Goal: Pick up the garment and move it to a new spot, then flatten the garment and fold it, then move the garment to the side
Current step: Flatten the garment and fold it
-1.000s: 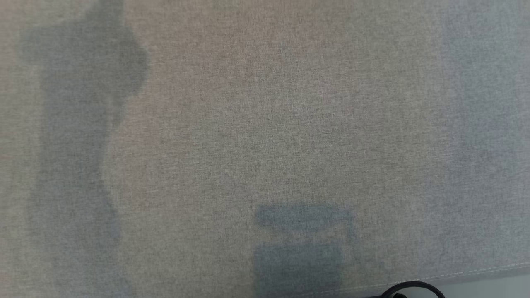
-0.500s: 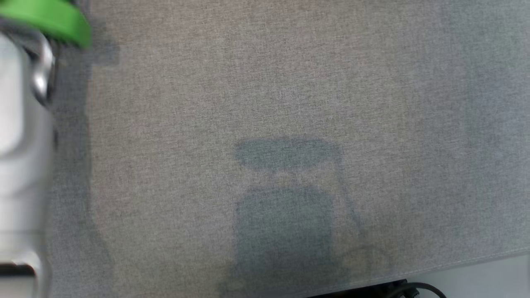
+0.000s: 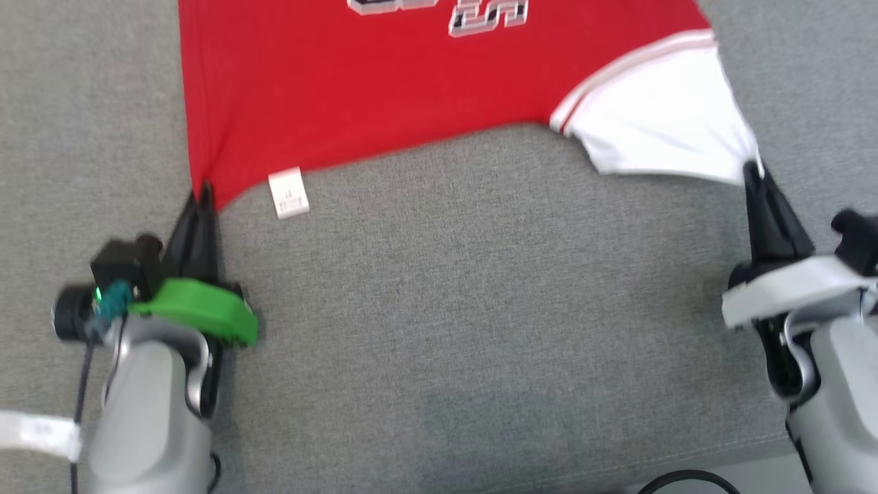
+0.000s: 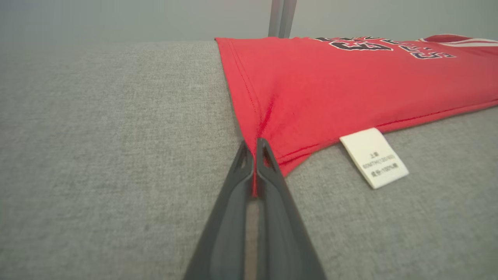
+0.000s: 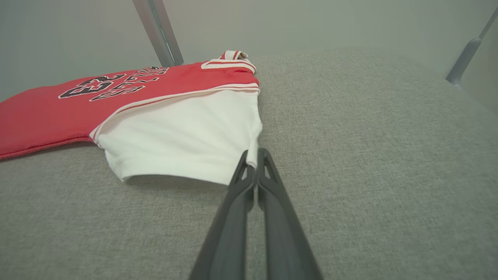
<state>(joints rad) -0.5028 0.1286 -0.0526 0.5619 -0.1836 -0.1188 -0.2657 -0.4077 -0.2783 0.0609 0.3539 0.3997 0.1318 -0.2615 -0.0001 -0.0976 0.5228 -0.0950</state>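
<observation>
The garment (image 3: pixel 384 82) is a red jersey with black-and-white lettering and a white sleeve, spread across the grey cloth surface at the top of the head view. My left gripper (image 3: pixel 204 192) is shut on its red hem corner, seen up close in the left wrist view on the garment (image 4: pixel 311 89) with the gripper (image 4: pixel 253 147) pinching the cloth. My right gripper (image 3: pixel 751 170) is shut on the tip of the white sleeve; the right wrist view shows that gripper (image 5: pixel 253 153) clamped on the garment (image 5: pixel 175 128). A white care label (image 3: pixel 288 193) lies beside the left corner.
The grey upholstered surface (image 3: pixel 480 309) stretches all around, its seamed front edge (image 3: pixel 720 456) at the lower right. A black cable (image 3: pixel 686 480) loops below that edge. Grey metal posts (image 5: pixel 159 33) stand beyond the far side.
The head camera has hardly moved: earlier it saw bare grey cloth with shadows, then a blurred arm at the left; both grippers and the red garment are in its view now.
</observation>
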